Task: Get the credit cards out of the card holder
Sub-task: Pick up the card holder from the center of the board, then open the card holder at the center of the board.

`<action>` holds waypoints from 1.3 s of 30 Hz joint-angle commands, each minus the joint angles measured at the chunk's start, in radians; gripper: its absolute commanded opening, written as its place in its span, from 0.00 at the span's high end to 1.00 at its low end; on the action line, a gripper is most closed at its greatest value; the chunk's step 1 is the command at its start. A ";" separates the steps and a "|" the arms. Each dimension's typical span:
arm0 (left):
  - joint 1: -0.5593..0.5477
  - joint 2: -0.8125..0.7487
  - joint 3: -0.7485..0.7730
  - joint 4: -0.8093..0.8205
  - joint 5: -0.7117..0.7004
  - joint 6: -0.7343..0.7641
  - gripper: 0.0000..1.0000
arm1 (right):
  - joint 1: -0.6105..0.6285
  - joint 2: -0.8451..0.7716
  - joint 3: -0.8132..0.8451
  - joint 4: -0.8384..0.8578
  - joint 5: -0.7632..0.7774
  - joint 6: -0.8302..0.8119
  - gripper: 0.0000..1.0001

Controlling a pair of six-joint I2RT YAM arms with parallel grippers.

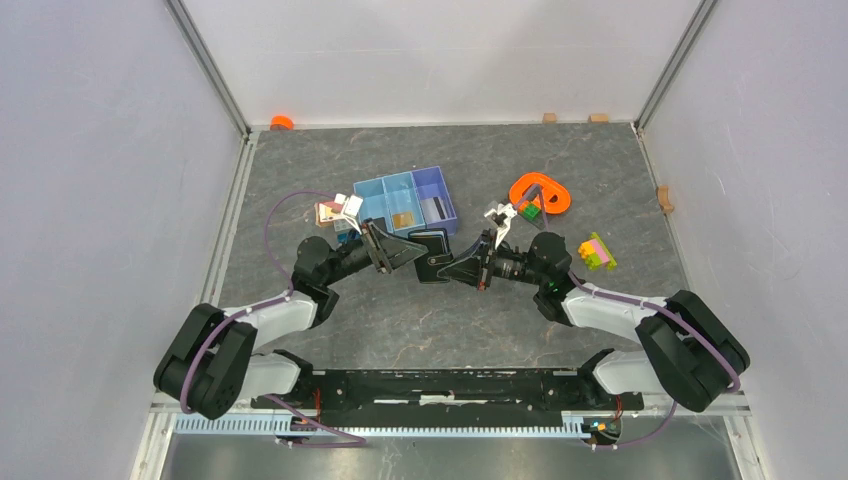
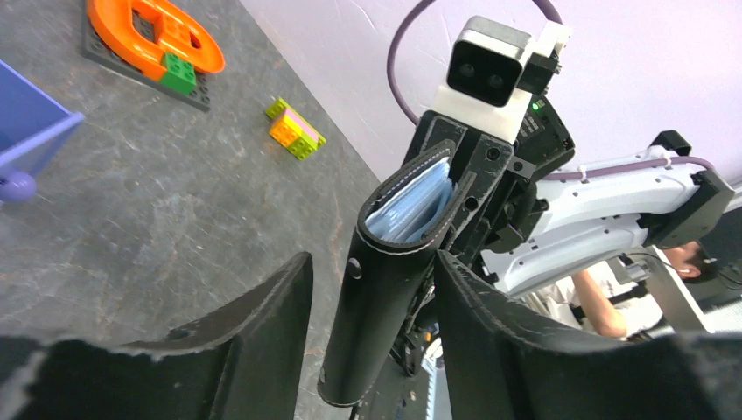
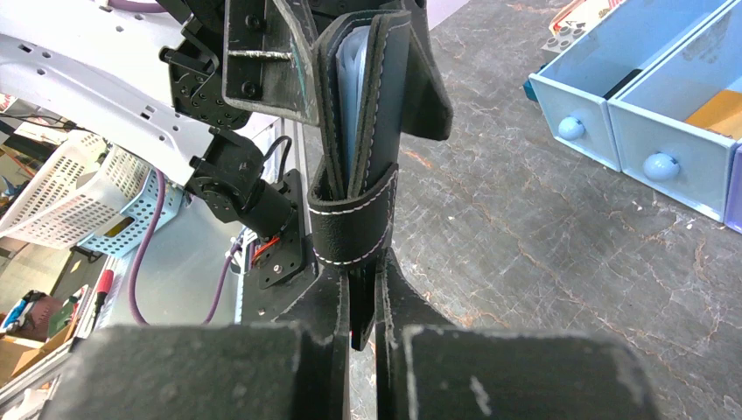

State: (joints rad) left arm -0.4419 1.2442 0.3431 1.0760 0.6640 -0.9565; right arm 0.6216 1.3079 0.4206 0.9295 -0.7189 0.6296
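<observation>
The black card holder (image 1: pixel 432 256) is held on edge between my two grippers, above the table. My right gripper (image 1: pixel 463 267) is shut on its lower edge by the stitched closing tab (image 3: pixel 353 229). In the right wrist view (image 3: pixel 361 282) the holder (image 3: pixel 385 105) stands upright from the fingers. My left gripper (image 1: pixel 408 250) is open; in the left wrist view (image 2: pixel 372 262) the holder (image 2: pixel 385 297) stands between the fingers with a gap on each side. Silvery-blue sleeves (image 2: pixel 411 210) show in its open top. No credit card shows clear of the sleeves.
The blue three-compartment tray (image 1: pixel 400 181) sits just behind the grippers, with a grey flat piece (image 1: pixel 435 208) and a gold-brown one (image 1: pixel 404 220) inside. An orange ring on a black plate (image 1: pixel 540 193) and a brick stack (image 1: pixel 597 251) lie to the right. Small items (image 1: pixel 338 212) lie left of the tray.
</observation>
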 commanded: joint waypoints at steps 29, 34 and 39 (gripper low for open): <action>-0.082 0.013 0.104 -0.319 -0.115 0.128 0.98 | 0.272 -0.168 0.104 -0.489 0.829 -0.503 0.29; -0.091 0.050 0.125 -0.318 -0.089 0.122 0.98 | 0.330 -0.114 0.138 -0.508 0.915 -0.526 0.30; -0.103 0.076 0.138 -0.314 -0.081 0.119 0.98 | 0.354 -0.094 0.139 -0.498 0.999 -0.529 0.32</action>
State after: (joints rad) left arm -0.5304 1.3144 0.4278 0.7181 0.5560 -0.8635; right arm 0.9592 1.1984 0.5224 0.4236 0.1703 0.1253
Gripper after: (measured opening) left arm 0.095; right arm 0.694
